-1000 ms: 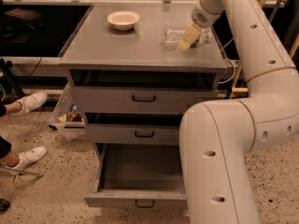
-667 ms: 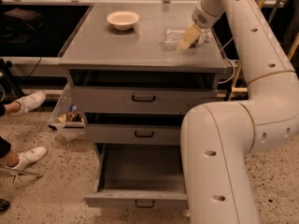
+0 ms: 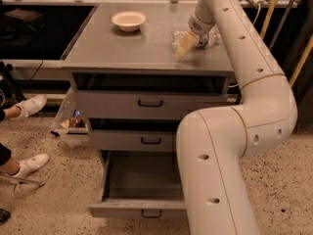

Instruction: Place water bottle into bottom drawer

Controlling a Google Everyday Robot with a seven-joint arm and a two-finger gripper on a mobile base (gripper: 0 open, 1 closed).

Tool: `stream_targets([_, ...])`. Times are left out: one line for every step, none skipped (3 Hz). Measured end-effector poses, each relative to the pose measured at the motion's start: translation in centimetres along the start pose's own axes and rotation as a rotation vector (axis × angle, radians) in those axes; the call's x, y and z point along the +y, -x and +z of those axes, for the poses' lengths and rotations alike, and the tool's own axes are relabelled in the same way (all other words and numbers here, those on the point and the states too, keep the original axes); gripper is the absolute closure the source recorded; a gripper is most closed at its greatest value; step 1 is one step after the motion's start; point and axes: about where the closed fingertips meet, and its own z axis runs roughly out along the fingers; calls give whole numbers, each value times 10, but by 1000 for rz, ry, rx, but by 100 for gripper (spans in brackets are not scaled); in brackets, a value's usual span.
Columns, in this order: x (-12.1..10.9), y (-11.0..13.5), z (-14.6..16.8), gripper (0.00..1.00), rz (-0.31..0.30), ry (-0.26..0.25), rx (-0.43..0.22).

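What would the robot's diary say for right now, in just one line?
gripper: at water bottle on cabinet top | bottom drawer: open | water bottle: not in drawer yet

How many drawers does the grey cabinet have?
3. The top drawer sits under the tabletop, the middle drawer below it, and the bottom drawer is pulled open nearest the floor. The gripper is over the tabletop by the water bottle.

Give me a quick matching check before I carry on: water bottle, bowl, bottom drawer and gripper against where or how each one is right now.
1 water bottle
2 bowl
3 bottom drawer
4 gripper

A pulled out
B upright, at the far end of the cabinet top
C down at the bottle
D clear and crinkled, lying on the top

Pairs: 1-D, 2-B, 3-A, 4-C
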Motion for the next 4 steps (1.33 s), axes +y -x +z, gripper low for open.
stream_targets([2,4,2,0,-8,4,-9])
stream_targets([2,4,2,0,-8,4,-9])
stream_targets([2,4,2,19,-8,4,-9])
stream_targets([2,4,2,42,-8,4,-9])
